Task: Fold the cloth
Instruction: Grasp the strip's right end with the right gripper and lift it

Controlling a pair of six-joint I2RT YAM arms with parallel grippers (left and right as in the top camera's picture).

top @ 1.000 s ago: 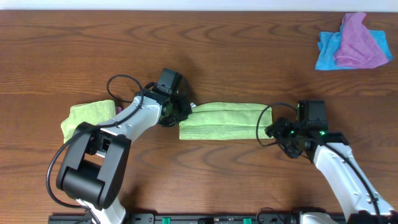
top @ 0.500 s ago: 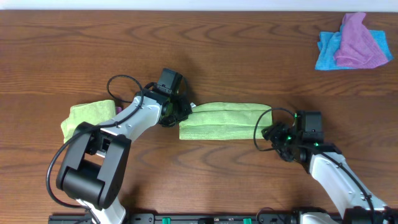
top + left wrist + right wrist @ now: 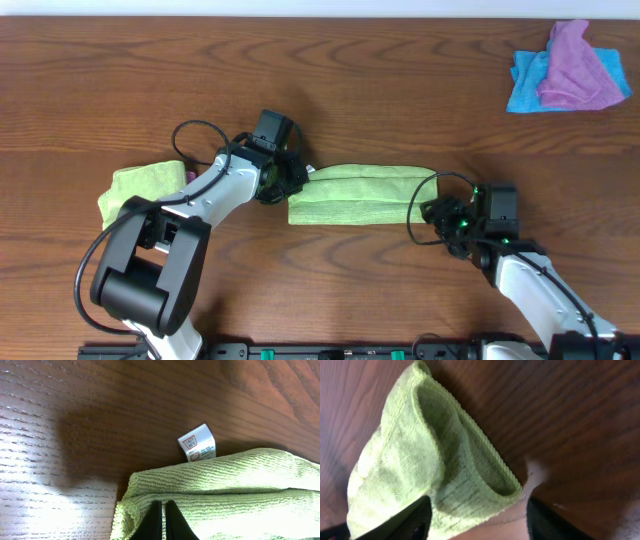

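Observation:
The cloth [image 3: 355,194] lies at the table's middle, folded into a long lime-green strip. Its white tag [image 3: 197,448] sticks out at the left end. My left gripper [image 3: 285,185] is at that left end, its fingers [image 3: 163,522] shut together on the cloth's top surface [image 3: 225,490]. My right gripper [image 3: 432,214] is at the strip's right end, open, its fingers [image 3: 477,520] on either side of the folded end [image 3: 445,470], which shows its open layers.
A second lime-green cloth [image 3: 140,186] lies folded at the left, beside the left arm. A purple cloth [image 3: 578,70] sits on a blue cloth [image 3: 522,88] at the far right corner.
My right arm has lowered and turned slightly at the cloth's right end. The left arm and the cloth have not moved.

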